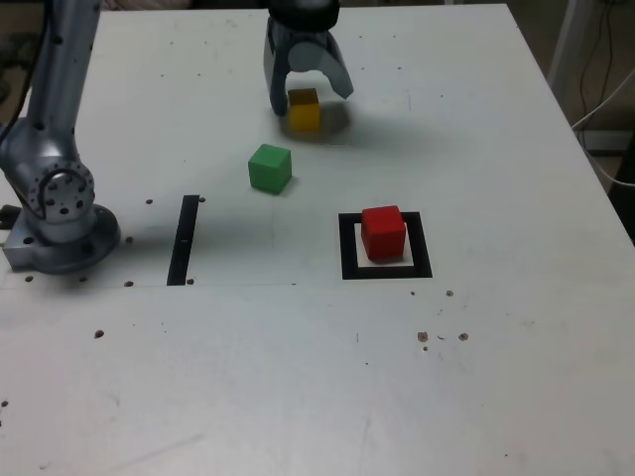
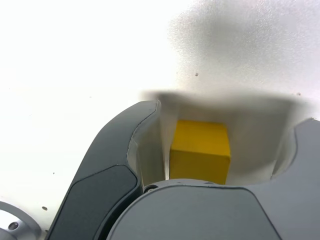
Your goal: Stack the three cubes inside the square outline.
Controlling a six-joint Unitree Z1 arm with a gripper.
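Nearest the exterior camera lies the bare front stretch of the white, speckled table (image 1: 298, 397). Beyond it sits the small red cube (image 1: 383, 233), resting inside the thick black square outline with a pale centre (image 1: 347, 248). To the exterior view's left of that outline runs a thin straight black strip (image 1: 183, 240), and past it stands the grey metal base of the arm (image 1: 55, 213). The small green cube (image 1: 270, 168) sits on the table between the strip and the far edge, apart from the others. Farther back, the dark grey gripper (image 1: 310, 99) points down over the small yellow cube (image 2: 200, 152), its jaws spread on either side with gaps showing, not clamped on it.
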